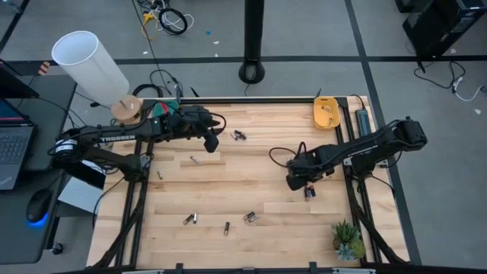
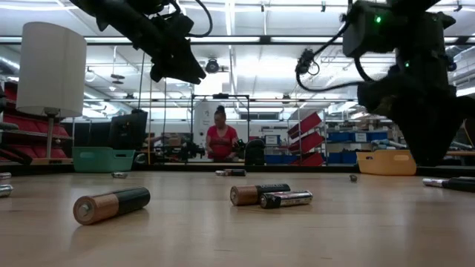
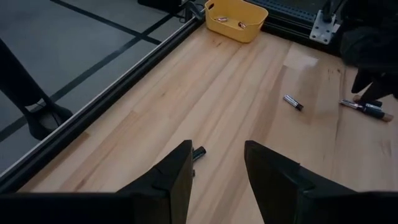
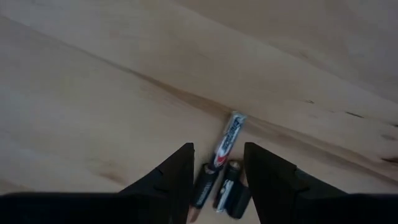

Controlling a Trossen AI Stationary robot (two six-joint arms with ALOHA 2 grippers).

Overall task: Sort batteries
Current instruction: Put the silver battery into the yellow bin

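Note:
Several small batteries lie scattered on the wooden table (image 1: pixel 251 175): a pair (image 1: pixel 240 135) at the far middle, others near the front (image 1: pixel 189 218) (image 1: pixel 249 217) (image 2: pixel 111 204). My left gripper (image 1: pixel 211 142) hangs open above the far left part, with several batteries (image 3: pixel 199 152) on the table beyond its fingertips. My right gripper (image 4: pixel 217 168) points down, open, just above a small cluster of batteries (image 4: pixel 227 142) (image 1: pixel 309 192) at the right; its fingers stand on either side of them, clear of the table in the low view.
A yellow tray (image 1: pixel 327 113) holding batteries sits at the far right corner, a teal tray (image 2: pixel 104 158) at the far left. A white lamp (image 1: pixel 84 57) stands off the far left corner and a small plant (image 1: pixel 348 240) at the near right. A person (image 2: pixel 221 141) stands far behind the table.

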